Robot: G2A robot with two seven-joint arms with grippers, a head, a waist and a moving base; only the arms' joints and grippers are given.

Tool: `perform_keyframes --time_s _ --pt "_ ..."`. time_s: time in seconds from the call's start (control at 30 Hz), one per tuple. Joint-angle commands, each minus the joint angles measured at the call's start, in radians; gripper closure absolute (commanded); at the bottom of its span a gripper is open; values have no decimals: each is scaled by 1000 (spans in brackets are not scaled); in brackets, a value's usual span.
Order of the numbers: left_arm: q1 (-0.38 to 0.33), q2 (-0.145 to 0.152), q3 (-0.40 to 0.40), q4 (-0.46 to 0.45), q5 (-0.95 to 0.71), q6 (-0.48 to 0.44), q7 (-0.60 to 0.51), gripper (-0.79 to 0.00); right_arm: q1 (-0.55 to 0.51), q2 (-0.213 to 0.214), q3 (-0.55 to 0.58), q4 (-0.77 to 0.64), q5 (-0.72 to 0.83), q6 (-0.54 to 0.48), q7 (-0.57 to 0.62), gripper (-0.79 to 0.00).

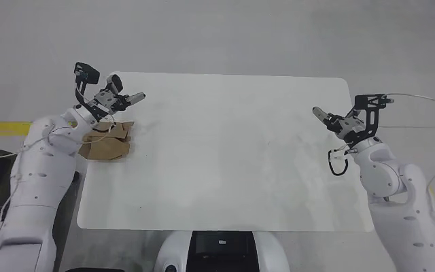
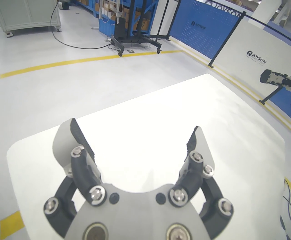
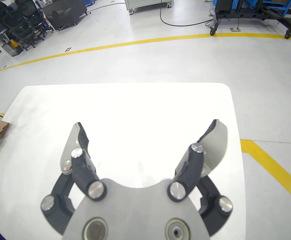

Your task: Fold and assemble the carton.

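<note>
A white table (image 1: 224, 156) is sitting on a pale grey floor (image 1: 217, 34). At nine o'clock from the table, a yellow stripe (image 1: 13, 127) is running off across the floor. Farther out in the room, a curved yellow line (image 2: 68, 61) is crossing the floor. Beyond it a black wheeled stand (image 2: 136, 41) is standing beside blue shelving (image 2: 104, 20), and a black cable (image 2: 86, 48) is trailing between the stand and a grey cabinet (image 2: 29, 13). A blue panel (image 2: 204, 27) and a white panel (image 2: 250, 45) are standing side by side. Office chairs (image 3: 20, 25) are crowding together beyond the line.
</note>
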Motion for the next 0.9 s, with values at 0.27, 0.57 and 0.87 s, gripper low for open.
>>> perform_keyframes --time_s 0.27,0.57,0.87 --pt "15 38 -120 83 -172 -56 -150 -785 0 0 0 0 0 0 0 -785" --pt "13 44 -138 116 -214 -63 -178 -785 0 0 0 0 0 0 0 -785" --pt "13 44 -138 116 -214 -63 -178 -785 0 0 0 0 0 0 0 -785"
